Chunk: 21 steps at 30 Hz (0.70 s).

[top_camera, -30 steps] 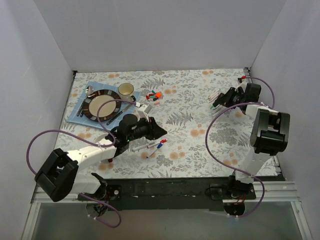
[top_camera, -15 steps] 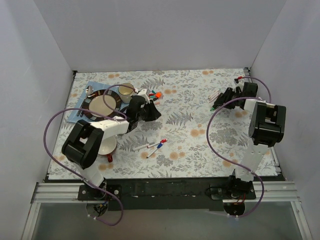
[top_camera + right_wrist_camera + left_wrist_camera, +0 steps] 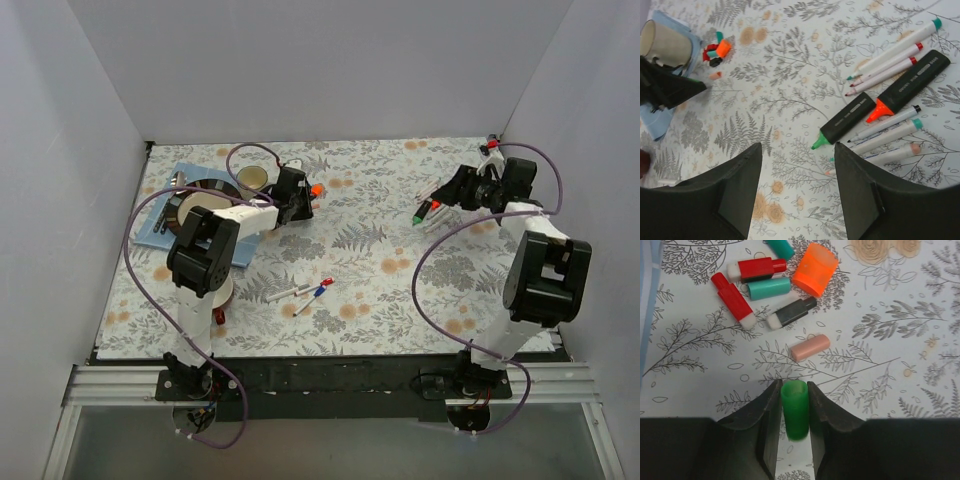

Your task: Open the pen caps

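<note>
My left gripper [image 3: 792, 400] is shut on a green pen cap [image 3: 795, 407], held upright just above the cloth. Just beyond it lie loose pen caps: orange [image 3: 815, 269], red [image 3: 733, 295], teal [image 3: 769, 288], black [image 3: 791, 312] and pink [image 3: 810, 347]. This pile [image 3: 312, 190] sits beside my left gripper [image 3: 296, 200] in the top view. My right gripper [image 3: 797, 150] hangs open and empty above the cloth. Past it lie a green-tipped black marker [image 3: 845, 122], an orange-tipped one [image 3: 907, 85] and several thin white pens [image 3: 892, 47], all uncapped.
A cup [image 3: 250, 178], a plate [image 3: 200, 210] with cutlery and a blue mat [image 3: 155, 225] stand at the far left. Two thin pens [image 3: 310, 292] with red and blue caps lie mid-table. White walls close in the left, back and right sides.
My left arm swung from mid-table out to the cap pile near the cup, carrying the green cap. My right gripper opened wide and the green-tipped marker now lies on the cloth.
</note>
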Each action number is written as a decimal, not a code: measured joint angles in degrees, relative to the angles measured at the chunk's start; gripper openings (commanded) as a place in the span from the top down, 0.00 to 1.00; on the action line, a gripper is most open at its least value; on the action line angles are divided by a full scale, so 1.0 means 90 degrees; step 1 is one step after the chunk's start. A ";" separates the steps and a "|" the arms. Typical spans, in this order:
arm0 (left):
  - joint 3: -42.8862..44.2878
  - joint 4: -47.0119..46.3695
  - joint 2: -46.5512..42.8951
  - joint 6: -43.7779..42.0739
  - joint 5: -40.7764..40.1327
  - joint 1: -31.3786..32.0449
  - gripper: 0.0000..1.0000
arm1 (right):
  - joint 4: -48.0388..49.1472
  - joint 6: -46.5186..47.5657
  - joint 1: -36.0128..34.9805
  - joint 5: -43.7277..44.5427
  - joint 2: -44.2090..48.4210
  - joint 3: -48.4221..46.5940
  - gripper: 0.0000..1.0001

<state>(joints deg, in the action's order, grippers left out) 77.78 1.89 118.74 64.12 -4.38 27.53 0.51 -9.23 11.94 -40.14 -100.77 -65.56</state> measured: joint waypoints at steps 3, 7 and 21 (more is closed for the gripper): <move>0.0267 0.0277 0.0216 -0.0185 -0.0282 -0.0005 0.57 | 0.0143 0.0107 0.0017 -0.0393 0.0760 0.0481 0.33; 0.0488 0.0537 0.0238 -0.0362 -0.0510 -0.0005 0.51 | 0.0284 0.0257 -0.0126 -0.0811 0.1744 0.1083 0.33; 0.0226 0.0947 -0.0816 -0.0607 0.0423 -0.0010 0.17 | -0.0204 0.3279 -0.2256 -0.2324 0.3432 0.2407 0.32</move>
<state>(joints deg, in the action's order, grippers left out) 79.81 10.41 111.39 58.65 -0.58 27.44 -1.32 20.27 -8.36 -61.06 -69.89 -43.90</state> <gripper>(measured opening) 0.764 0.668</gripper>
